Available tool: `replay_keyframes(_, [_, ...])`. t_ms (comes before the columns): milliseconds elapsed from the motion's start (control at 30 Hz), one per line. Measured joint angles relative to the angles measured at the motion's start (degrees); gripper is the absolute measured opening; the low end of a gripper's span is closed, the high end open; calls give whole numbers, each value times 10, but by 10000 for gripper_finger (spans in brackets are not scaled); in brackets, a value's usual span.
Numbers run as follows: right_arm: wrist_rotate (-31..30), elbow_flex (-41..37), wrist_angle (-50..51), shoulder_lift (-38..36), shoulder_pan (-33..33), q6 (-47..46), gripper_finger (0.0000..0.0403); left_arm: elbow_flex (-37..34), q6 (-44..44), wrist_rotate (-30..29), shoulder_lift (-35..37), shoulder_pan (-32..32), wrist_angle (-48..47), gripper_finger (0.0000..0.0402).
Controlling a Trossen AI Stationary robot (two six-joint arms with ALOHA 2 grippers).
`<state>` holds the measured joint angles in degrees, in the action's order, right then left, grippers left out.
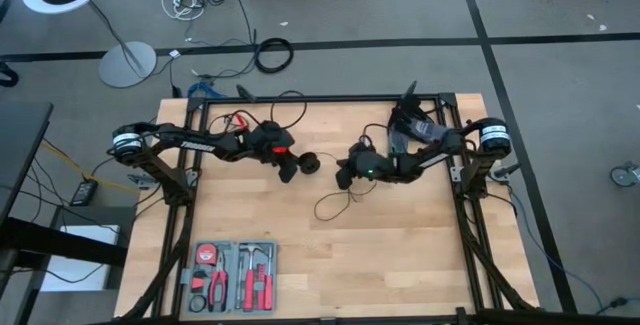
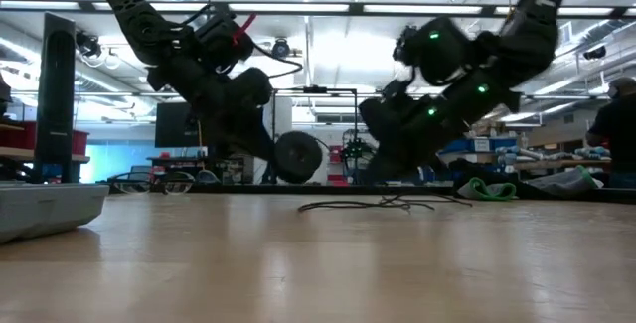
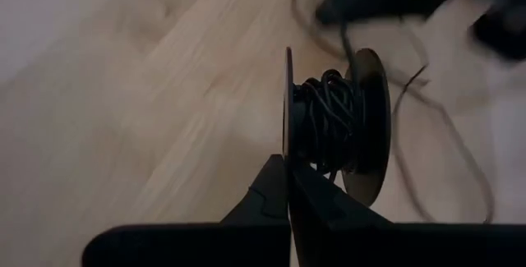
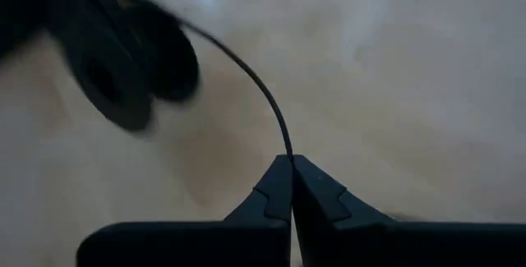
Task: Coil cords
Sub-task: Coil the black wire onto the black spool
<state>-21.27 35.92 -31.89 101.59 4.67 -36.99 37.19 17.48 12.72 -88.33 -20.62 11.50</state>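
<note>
A black spool-shaped puck (image 3: pixel 333 123) with two round discs has thin black cord wound on its core. It sits mid-table (image 1: pixel 311 162) with my left gripper (image 1: pixel 298 168) shut on it. The rest of the cord (image 1: pixel 338 205) lies in loose loops on the wood, also seen in the low view (image 2: pixel 378 204). My right gripper (image 1: pixel 343 177) stands just right of the puck and is shut on a strand of the cord (image 4: pixel 271 103). My left gripper pinches the rim of one disc (image 3: pixel 287 148) of the puck between its two fingers, slanting down from the table's left. The puck stands on edge beyond the fingertips, and in the low view (image 2: pixel 298 156) it looks clear of the table. My right gripper pinches a single strand of the cord (image 4: pixel 288 150) at its fingertips, slanting down from the table's right. From the fingers the strand arcs up and away toward the puck (image 4: pixel 123 70), curved rather than taut.
A tool kit (image 1: pixel 232 277) with red-handled tools lies near the front left edge and shows as a grey case in the low view (image 2: pixel 50 209). A red strap sits on my left arm's cable. Bare wood (image 1: pixel 400 265) spreads in front.
</note>
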Motion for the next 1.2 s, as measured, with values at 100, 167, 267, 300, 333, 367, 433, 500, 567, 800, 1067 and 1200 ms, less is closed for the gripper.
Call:
replay_keyframes(100, [23, 52, 109, 5, -7, 5, 1, 0, 19, 5, 0, 0, 32, 0])
replay_keyframes(167, [39, 79, 122, 5, -15, 26, 1, 0, 27, 3, 0, 0, 64, 0])
replay_keyframes(267, [63, 117, 130, 5, -19, 57, 0, 0, 41, -18, 0, 0, 109, 0])
replay_keyframes(300, [71, 129, 140, 5, -18, 67, 0, 0, 46, -24, 0, 0, 120, 0])
replay_keyframes(333, [80, 144, 150, 6, -15, 76, 0, 0, 52, -27, 0, 0, 131, 0])
replay_keyframes(367, [85, 159, 159, 11, -11, 84, 0, 0, 53, -32, 0, 0, 138, 0])
replay_keyframes(433, [110, 185, 186, 17, -1, 100, 0, 0, 54, -52, 0, 0, 140, 0])
replay_keyframes(500, [133, 221, 195, 37, 6, 113, 0, 0, 59, -74, 0, 0, 136, 0])
replay_keyframes(567, [148, 252, 220, 57, 10, 130, 0, 0, 66, -78, 0, 0, 137, 0])
replay_keyframes(800, [170, 348, 249, 101, 13, 206, 0, 1, 54, -116, 1, 0, 61, 0])
replay_keyframes(1067, [162, 358, 276, 84, 47, 232, 0, 3, 30, -119, 2, 10, 10, 0])
replay_keyframes(1200, [175, 358, 286, 83, 58, 229, 0, 3, 24, -115, 2, 15, -17, 0])
